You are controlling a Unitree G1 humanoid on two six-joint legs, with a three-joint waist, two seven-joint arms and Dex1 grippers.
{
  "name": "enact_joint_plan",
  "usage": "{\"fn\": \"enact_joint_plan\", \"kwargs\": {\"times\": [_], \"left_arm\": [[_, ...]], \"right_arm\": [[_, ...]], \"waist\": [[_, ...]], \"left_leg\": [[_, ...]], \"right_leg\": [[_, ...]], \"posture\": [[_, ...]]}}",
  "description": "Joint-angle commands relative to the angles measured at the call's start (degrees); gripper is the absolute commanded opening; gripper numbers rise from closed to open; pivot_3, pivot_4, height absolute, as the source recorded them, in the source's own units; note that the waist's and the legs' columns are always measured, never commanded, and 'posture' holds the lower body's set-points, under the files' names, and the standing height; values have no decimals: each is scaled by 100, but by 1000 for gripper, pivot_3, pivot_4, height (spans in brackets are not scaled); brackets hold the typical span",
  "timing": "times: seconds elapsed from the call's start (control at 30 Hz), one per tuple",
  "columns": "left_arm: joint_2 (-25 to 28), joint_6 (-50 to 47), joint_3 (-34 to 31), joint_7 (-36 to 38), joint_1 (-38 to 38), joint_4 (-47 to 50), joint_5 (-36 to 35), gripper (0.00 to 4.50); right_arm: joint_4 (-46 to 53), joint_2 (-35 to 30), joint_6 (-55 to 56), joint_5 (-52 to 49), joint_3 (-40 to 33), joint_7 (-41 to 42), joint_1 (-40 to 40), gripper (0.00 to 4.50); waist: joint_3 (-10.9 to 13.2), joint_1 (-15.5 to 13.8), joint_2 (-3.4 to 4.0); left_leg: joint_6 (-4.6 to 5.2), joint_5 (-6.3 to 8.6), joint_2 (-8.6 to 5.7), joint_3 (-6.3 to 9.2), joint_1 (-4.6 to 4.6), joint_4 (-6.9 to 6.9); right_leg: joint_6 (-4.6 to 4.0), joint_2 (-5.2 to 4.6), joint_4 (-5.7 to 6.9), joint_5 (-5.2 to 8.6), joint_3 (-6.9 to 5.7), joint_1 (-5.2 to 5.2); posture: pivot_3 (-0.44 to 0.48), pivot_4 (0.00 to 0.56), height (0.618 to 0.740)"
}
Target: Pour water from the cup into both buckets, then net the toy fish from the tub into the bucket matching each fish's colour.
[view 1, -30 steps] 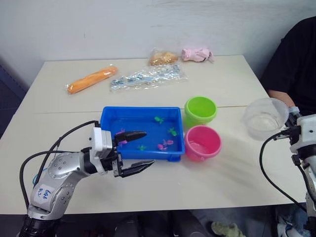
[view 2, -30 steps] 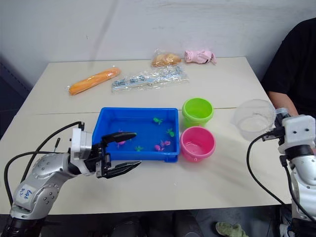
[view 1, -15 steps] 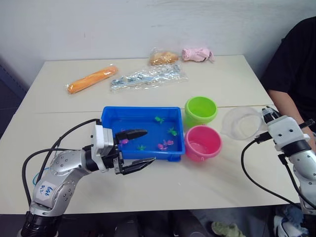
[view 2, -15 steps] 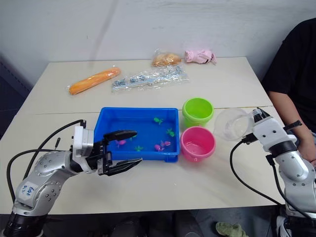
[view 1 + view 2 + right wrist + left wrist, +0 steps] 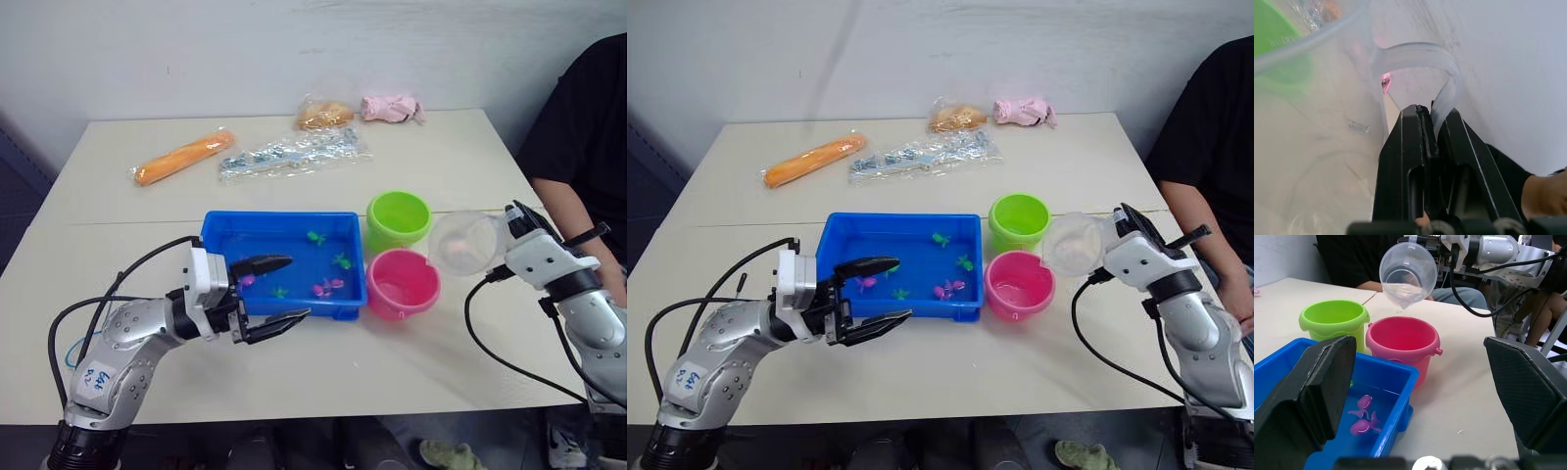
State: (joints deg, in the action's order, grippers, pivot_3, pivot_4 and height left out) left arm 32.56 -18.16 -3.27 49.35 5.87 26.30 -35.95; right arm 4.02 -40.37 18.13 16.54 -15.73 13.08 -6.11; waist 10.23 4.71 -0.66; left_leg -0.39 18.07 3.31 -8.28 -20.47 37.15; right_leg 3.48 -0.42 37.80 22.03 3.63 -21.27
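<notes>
Since a second ago, the cup (image 5: 1073, 243) has been carried leftward and tipped above the pink bucket (image 5: 1019, 284), its handle clamped by the right gripper (image 5: 1432, 122). Water is held in the cup. Pink and green fish (image 5: 948, 288) lie in the tub (image 5: 896, 262), at the bucket's 9 o'clock; the green bucket (image 5: 1019, 220) is at 12. The left gripper (image 5: 872, 294) is spread apart.

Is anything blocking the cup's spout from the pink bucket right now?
Nothing visible. The cup, clamped by its handle in the right gripper, is tipped above the pink bucket, whose mouth is open; the green bucket stands beside it.
</notes>
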Motion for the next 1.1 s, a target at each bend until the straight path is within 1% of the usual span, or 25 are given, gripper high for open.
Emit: {"fn": "enact_joint_plan", "kwargs": {"times": [0.03,0.33,0.7,1.1], "left_arm": [[-28,91,-29,-29,-20,141,30,4500],[-100,136,-25,-58,15,98,97,4500],[-167,158,-9,-71,20,85,143,4500],[-117,150,-100,-63,14,57,127,4500]], "right_arm": [[65,-157,272,151,-10,-139,-120,160],[-133,-252,570,542,163,-249,-359,160],[-144,-459,868,785,213,-298,-348,160],[-69,-437,1023,1299,274,-783,-275,160]], "waist": [[0,1,0],[0,1,0],[0,3,0],[0,5,0]], "left_leg": [[0,0,0,0,0,0],[1,-1,0,-1,0,4],[1,-2,0,-1,1,6],[0,-2,0,-1,1,8]], "right_leg": [[0,0,0,0,0,0],[0,0,4,0,0,0],[0,0,6,0,1,0],[0,0,9,0,1,0]], "posture": [[0,150,740],[0,150,740],[0,150,740],[0,150,740]]}}
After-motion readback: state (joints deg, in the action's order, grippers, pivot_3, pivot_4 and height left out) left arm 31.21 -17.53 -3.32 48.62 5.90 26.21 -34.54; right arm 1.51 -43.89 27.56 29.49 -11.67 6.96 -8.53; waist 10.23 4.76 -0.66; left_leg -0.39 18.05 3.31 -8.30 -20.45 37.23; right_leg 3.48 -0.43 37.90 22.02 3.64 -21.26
